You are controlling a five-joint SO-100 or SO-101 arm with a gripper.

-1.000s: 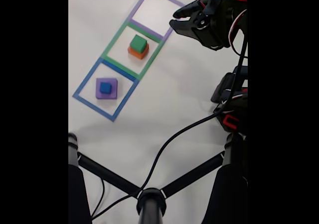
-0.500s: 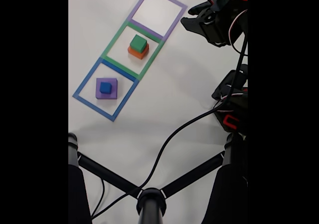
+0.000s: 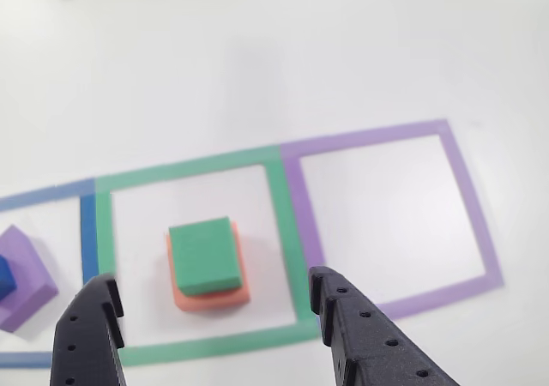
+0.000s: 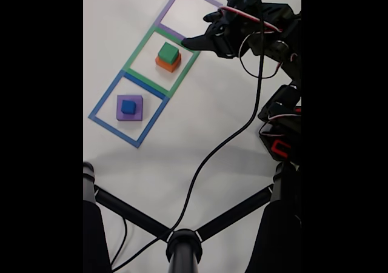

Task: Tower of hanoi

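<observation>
Foam blocks sit in two small stacks on the white bench (image 4: 200, 121), each inside a taped square. In the fixed view the green block (image 4: 168, 53) rests on top of the salmon-orange block (image 4: 166, 64) within the green tape outline (image 4: 136, 50), and the blue cube (image 4: 128, 107) rests on the purple block (image 4: 130, 108) within the blue tape outline (image 4: 104, 97); the purple tape outline (image 4: 170, 7) beyond them holds nothing. My end effector (image 4: 197, 37) hangs above the bench at the border between the green and purple outlines, just to the right of the green-on-orange stack in that view and not touching it. In the other view my two black fingers (image 3: 369, 339) enter from the bottom edge, spread wide with nothing between them, and the green block (image 3: 203, 255) with the salmon-orange block (image 3: 210, 296) showing under its edges lies in the gap between the fingertips, a little nearer the left one. The midpoint of my end effector (image 3: 214, 292) falls about over the near edge of that stack. At the left edge of this view the purple block (image 3: 26, 274) is partly cut off, with a corner of the blue cube (image 3: 5, 279) on it. A black cable (image 4: 212, 164) trails from my arm across the bench toward the black stand (image 4: 182, 246) at the bottom of the fixed view.
</observation>
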